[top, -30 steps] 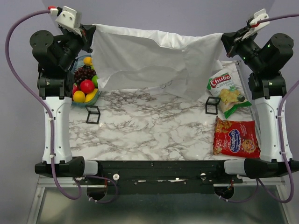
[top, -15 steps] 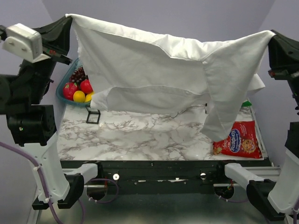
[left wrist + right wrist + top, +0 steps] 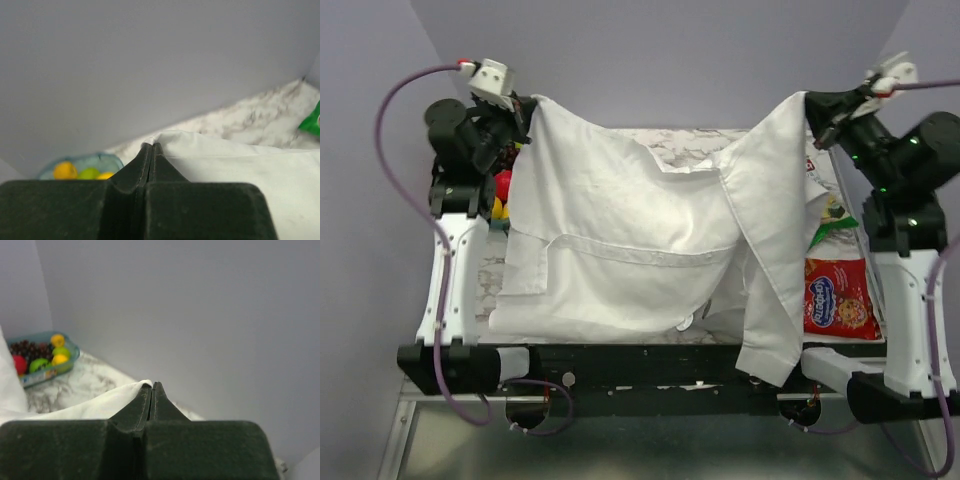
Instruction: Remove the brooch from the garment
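The garment, a large white wrinkled shirt, is held up over the table by both grippers, with one sleeve hanging past the front edge. My left gripper is shut on the cloth's far-left corner, and the left wrist view shows white cloth pinched at the left gripper's tips. My right gripper is shut on the far-right corner, where the garment folds over the right gripper's closed tips. The brooch is not visible in any view.
A blue tub of fruit sits behind the shirt's left edge and also shows as the tub in the right wrist view. A red snack bag and a green-and-white chips bag lie at the right. Marble tabletop shows at the back.
Both arms swung the shirt up high, then brought it down and forward. It now hangs over the table's middle and front, hiding the small black frames; both grips stayed shut.
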Controlling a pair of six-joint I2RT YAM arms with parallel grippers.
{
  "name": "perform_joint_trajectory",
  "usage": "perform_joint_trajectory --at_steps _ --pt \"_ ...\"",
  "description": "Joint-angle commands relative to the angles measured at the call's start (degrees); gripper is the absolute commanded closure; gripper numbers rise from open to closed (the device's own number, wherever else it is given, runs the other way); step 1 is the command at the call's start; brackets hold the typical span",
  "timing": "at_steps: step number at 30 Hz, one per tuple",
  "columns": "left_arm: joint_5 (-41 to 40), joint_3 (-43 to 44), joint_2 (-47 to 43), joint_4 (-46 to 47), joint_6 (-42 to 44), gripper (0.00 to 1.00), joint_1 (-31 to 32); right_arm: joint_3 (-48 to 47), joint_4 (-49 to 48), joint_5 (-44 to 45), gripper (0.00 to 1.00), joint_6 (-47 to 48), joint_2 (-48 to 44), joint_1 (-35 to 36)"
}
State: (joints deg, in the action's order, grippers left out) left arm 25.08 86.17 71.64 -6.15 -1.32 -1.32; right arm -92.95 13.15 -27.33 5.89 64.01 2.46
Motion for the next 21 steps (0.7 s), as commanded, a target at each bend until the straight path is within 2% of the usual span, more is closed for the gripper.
perform_joint_trajectory --at_steps 1,2,3,5,6,7,9,10,11,14,15,17,19,20,21 --pt "-2.75 -7.24 14.53 -0.26 8.78 1.0 1.15 8.73 -2.07 -6.05 0.99 0.61 9.97 0.0" --pt "-2.93 -6.72 17.89 -1.05 10.53 1.0 1.15 9.7 -1.99 -7.02 0.99 0.96 12.43 0.09" --pt "-3.19 -6.02 21.23 -2.97 10.55 1.0 1.15 10.67 -1.72 -9.03 0.99 1.84 18.63 0.44" --pt "-5.2 -3.04 30.11 -4.74 10.64 0.99 1.93 9.9 -0.68 -9.23 0.95 3.07 25.34 1.05" --pt "-6.44 -2.85 31.88 -4.22 10.73 0.9 2.89 7.63 -0.14 -8.36 0.93 2.99 28.25 1.4" --pt "-8.19 -3.02 33.64 -3.0 10.64 0.81 3.08 7.0 -1.36 -7.31 0.8 1.77 32.71 1.41" --pt "-9.96 -2.51 34.27 -2.02 11.6 0.68 3.69 4.45 -1.72 -2.23 0.64 1.23 35.3 1.58" --pt "-10.14 -1.54 34.36 -2.37 11.52 0.66 3.78 1.57 -1.81 -0.98 0.49 1.4 36.61 1.5" --pt "-10.57 0.56 34.45 -2.72 11.17 0.65 3.78 0.15 -1.2 0.16 0.44 2.1 36.8 1.58" --pt "-14.17 4.17 33.05 -4.39 8.01 0.56 3.78 -4.17 3.89 1.49 0.38 5.96 35.58 1.41" --pt "-14.01 4.35 32.35 -5.09 7.57 0.51 3.78 -4.52 5.9 0.45 0.37 7.54 34.88 1.41" --pt "-12.61 2.26 29.27 -5.18 7.39 0.48 3.96 -2.35 13.26 -0.96 0.37 13.86 32.08 1.41" --pt "-7.37 0.32 26.9 -7.28 7.65 0.45 4.22 -0.23 19.69 -3.68 0.37 22.61 30.66 1.5" --pt "-4.63 -1.17 26.37 -8.77 9.13 0.44 4.31 1.61 27.64 -4.48 0.37 25.63 30.3 1.41" --pt "-1.47 -1.96 26.19 -13.05 10.19 0.44 4.48 2.93 30.68 -3.61 0.37 28.01 29.78 1.41"
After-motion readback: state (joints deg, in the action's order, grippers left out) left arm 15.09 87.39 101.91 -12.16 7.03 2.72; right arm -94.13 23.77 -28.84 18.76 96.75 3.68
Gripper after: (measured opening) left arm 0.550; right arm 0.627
